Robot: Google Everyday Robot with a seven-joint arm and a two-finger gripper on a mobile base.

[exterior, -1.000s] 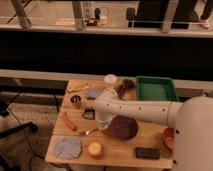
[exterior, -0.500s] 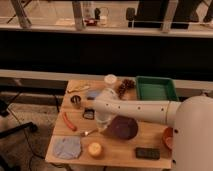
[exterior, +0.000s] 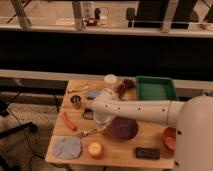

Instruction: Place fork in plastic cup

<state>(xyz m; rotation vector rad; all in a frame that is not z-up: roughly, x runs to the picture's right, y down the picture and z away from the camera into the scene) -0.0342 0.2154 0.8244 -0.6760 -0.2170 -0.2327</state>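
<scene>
Gripper, at the end of a white arm, is closed low over the table, apparently on the fork, which sticks out to its left. Plastic cup stands well beyond it; carrying and dropping remain.

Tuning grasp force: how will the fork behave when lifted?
The fork looks thin and metal, so probably stiff and light. It lies flat on the table, so it may slide rather than roll. The gripper, shut by its end, holds so slim a thing narrowly; it could pivot.
</scene>
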